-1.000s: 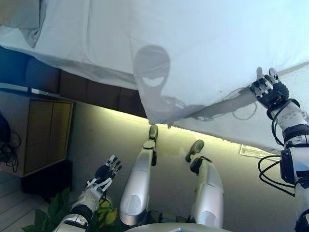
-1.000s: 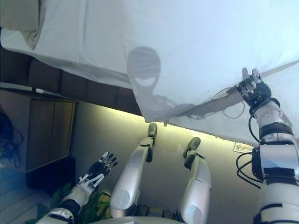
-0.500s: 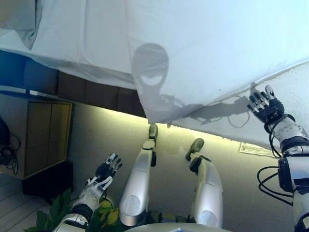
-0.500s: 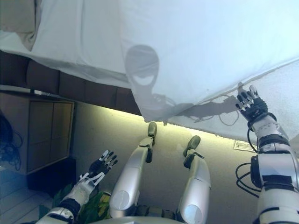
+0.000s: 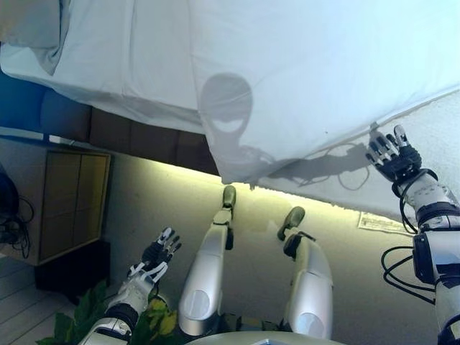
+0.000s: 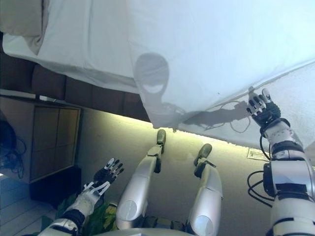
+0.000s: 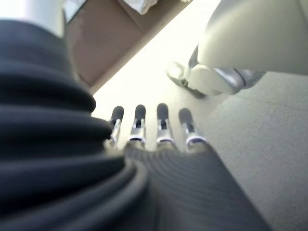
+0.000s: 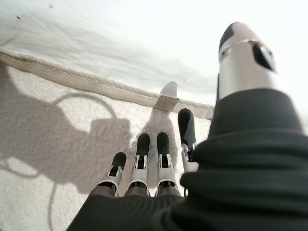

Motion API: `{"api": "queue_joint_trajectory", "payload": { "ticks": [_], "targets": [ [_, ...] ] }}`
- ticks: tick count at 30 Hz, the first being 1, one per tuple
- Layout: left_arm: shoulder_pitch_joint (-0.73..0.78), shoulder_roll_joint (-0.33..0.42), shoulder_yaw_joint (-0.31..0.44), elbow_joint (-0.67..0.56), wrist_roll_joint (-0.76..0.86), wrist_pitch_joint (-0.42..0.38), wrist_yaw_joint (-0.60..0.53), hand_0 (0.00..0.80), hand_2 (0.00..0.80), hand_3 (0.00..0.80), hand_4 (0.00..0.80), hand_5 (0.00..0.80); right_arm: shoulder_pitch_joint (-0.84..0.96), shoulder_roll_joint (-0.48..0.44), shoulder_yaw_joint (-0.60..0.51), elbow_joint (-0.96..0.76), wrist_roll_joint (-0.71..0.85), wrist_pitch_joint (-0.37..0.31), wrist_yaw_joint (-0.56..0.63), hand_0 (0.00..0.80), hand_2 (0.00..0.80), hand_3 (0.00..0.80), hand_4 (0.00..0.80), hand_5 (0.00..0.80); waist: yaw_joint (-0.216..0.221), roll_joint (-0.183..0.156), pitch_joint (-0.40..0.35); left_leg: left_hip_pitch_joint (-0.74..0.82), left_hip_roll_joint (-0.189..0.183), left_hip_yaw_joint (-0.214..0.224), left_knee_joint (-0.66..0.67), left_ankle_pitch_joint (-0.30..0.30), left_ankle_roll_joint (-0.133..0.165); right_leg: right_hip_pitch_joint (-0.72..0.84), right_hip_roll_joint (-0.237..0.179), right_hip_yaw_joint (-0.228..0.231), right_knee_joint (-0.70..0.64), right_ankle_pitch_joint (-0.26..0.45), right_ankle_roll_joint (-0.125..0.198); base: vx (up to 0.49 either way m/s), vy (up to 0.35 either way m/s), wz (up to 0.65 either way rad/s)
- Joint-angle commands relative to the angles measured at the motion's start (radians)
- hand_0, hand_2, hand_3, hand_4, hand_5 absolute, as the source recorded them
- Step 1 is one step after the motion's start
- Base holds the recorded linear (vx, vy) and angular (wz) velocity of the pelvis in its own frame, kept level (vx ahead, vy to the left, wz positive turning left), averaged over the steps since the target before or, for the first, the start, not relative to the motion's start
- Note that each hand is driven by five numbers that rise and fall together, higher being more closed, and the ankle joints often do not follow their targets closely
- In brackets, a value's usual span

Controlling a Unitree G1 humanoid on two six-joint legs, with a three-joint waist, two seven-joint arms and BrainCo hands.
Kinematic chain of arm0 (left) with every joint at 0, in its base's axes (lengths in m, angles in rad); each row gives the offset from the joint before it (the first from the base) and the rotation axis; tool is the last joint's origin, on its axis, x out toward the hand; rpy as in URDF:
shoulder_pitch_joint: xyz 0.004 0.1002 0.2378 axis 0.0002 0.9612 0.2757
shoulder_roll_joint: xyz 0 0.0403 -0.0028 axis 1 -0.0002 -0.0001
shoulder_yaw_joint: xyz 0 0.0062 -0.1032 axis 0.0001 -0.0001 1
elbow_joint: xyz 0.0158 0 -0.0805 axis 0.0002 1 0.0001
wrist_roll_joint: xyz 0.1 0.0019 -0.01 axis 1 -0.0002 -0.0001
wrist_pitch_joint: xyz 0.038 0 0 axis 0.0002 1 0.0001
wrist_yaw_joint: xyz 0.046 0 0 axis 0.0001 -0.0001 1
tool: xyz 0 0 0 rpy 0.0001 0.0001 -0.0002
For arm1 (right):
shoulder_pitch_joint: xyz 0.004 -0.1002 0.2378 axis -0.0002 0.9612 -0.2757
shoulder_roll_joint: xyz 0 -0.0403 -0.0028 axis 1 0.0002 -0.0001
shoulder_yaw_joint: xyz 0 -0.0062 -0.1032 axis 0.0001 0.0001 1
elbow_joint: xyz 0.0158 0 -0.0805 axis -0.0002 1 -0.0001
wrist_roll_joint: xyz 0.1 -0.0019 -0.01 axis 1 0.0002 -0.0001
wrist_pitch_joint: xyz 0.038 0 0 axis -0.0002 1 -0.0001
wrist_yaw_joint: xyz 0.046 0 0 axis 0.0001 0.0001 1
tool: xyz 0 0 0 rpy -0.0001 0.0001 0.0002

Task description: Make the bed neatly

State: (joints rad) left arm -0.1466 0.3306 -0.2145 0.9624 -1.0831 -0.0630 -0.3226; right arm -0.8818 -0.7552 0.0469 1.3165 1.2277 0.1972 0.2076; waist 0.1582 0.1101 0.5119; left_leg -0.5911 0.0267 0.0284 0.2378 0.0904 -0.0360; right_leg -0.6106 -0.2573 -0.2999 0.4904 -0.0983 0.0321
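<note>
A white duvet (image 5: pixel 302 72) covers the bed, and one corner (image 5: pixel 231 167) hangs over the bed's side. At the right its hemmed edge (image 8: pixel 96 86) lies across an off-white textured cover (image 8: pixel 53 130). My right hand (image 5: pixel 394 154) is open with its fingers (image 8: pixel 144 161) spread. It hovers over the textured cover just below that edge and holds nothing. My left hand (image 5: pixel 155 257) is open and empty, low at the lower left over the floor; its straight fingers (image 7: pixel 161 126) show in the left wrist view.
A grey pillow (image 5: pixel 32 29) lies at the bed's top left corner. The dark brown bed base (image 5: pixel 129 133) runs under the duvet. A wooden bedside cabinet (image 5: pixel 68 205) stands at the left, a green plant (image 5: pixel 75 320) below it. A paper (image 5: pixel 381 221) lies on the floor at the right.
My right hand has come down off the duvet's edge. The edge now lies straighter above it. The left hand has not moved.
</note>
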Motion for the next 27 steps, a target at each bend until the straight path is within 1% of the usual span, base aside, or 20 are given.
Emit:
{"api": "queue_joint_trajectory", "payload": {
  "ticks": [1,11,19,27],
  "targets": [
    [0.057,0.004,-0.032,0.003,-0.023,-0.02,-0.005,0.0,0.0,0.0,0.0,0.0,-0.064,-0.099,0.003,-0.012,-0.007,-0.041,0.005,0.0,0.0,0.0,0.0,0.0,0.011,0.051,0.008,-0.017,0.02,0.02,0.043,-0.063,-0.013,-0.03,-0.03,0.051,0.028,0.022,0.082,0.035,0.001,0.02],
    [0.107,0.021,-0.029,-0.015,-0.029,-0.023,-0.018,0.0,0.0,0.0,0.0,0.0,-0.201,-0.16,0.066,-0.056,-0.024,-0.061,-0.036,0.0,0.0,0.0,0.0,0.0,0.035,0.061,0.008,-0.027,0.02,0.016,0.028,-0.05,-0.014,-0.047,-0.032,0.049,0.056,0.008,0.079,0.029,0.004,0.03],
    [0.137,0.037,-0.012,-0.028,-0.023,-0.013,-0.043,0.0,0.0,0.0,0.0,0.0,-0.275,-0.203,0.11,-0.086,-0.037,-0.045,-0.065,0.0,0.0,0.0,0.0,0.0,0.042,0.05,0.008,-0.011,0.028,0.019,0.022,-0.047,-0.016,-0.027,-0.03,0.04,0.051,0.006,0.077,0.0,0.0,0.0],
    [0.159,0.05,-0.011,-0.044,-0.018,-0.007,-0.044,0.0,0.0,0.0,0.0,0.0,-0.344,-0.22,0.138,-0.107,-0.035,-0.069,-0.08,0.0,0.0,0.0,0.0,0.0,0.05,0.05,0.008,0.005,0.031,0.018,0.01,-0.044,-0.018,-0.009,-0.029,0.033,0.047,0.002,0.076,0.0,0.0,0.0]
  ]
}}
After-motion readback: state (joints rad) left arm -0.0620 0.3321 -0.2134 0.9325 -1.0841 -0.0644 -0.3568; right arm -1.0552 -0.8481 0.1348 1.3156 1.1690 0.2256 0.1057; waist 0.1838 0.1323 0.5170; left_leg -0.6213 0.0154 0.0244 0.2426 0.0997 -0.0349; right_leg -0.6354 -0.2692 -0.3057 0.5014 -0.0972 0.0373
